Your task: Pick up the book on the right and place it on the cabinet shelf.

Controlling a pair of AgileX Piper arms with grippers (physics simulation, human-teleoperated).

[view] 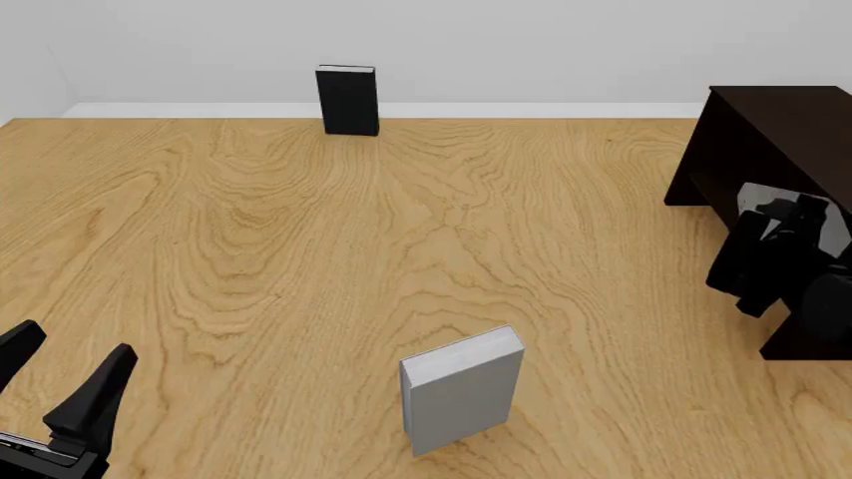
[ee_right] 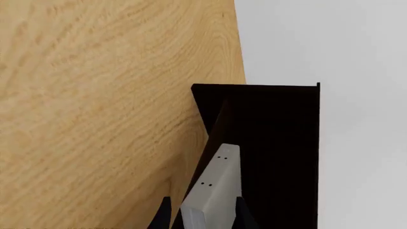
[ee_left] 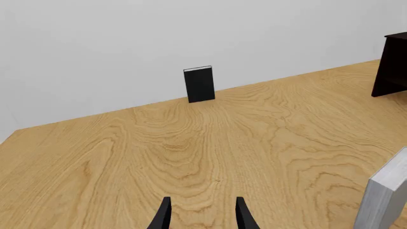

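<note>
The light-grey book [ee_right: 213, 183] sits between the fingers of my right gripper [ee_right: 202, 217], which is open around it. In the front view that book [view: 761, 203] shows as a grey patch inside the open side of the dark cabinet [view: 772, 130], with the right gripper [view: 788, 228] reaching in over the cabinet shelf [ee_right: 273, 143]. I cannot tell whether the book touches the board. My left gripper [view: 60, 374] is open and empty at the near left; its fingertips [ee_left: 164, 214] hover over bare wood.
A second light-grey book [view: 462, 389] stands upright at the front middle of the table, also seen as book [ee_left: 384, 191]. A smaller black book [view: 347, 100] stands at the far edge by the wall. The cabinet [ee_left: 391, 67] takes up the right side.
</note>
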